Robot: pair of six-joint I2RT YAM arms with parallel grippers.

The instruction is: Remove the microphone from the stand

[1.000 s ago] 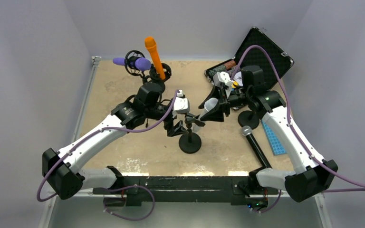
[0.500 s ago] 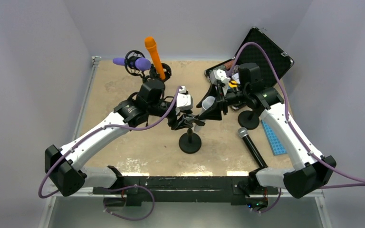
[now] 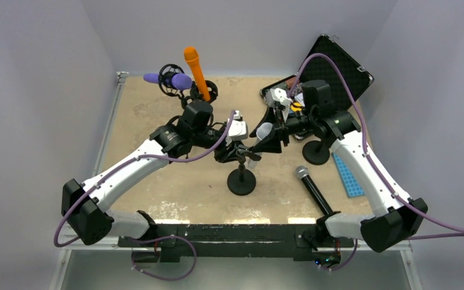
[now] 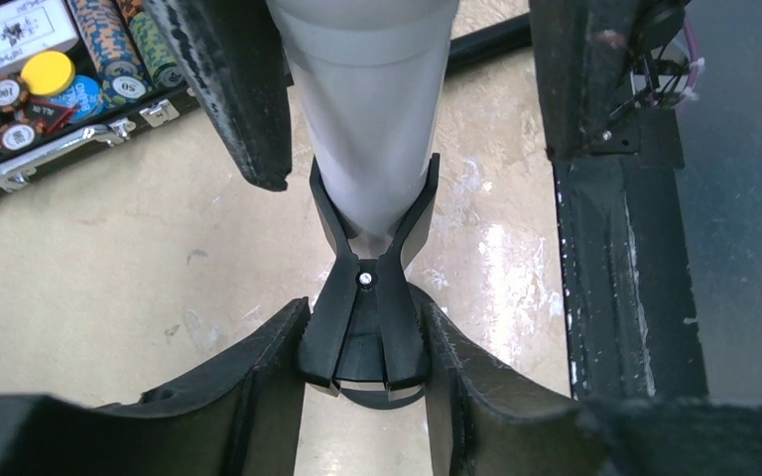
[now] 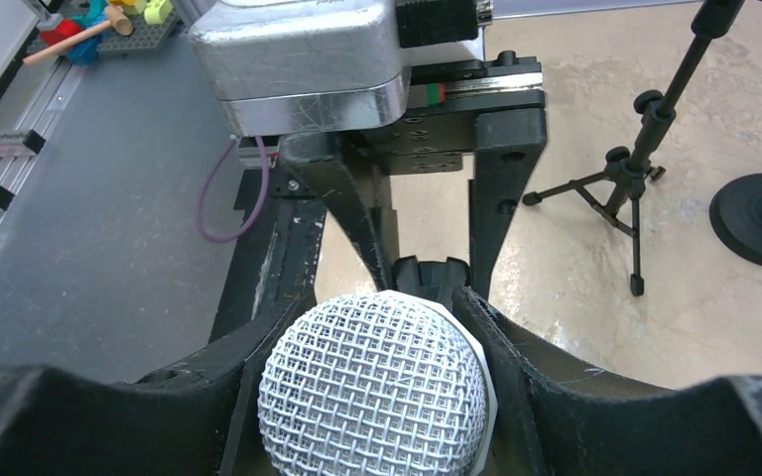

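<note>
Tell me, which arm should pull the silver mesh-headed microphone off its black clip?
Right, probably: the right gripper grips the silver mesh-headed microphone, while the left gripper pinches the black stand clip.

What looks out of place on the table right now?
A black microphone lies loose on the table by the right arm's base, off any stand. Otherwise nothing stands out: the left gripper clamps the clip, and the right gripper holds the grey microphone.

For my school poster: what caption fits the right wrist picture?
Right gripper hugs the microphone's mesh head while the left gripper pinches the stand clip behind it.
</note>
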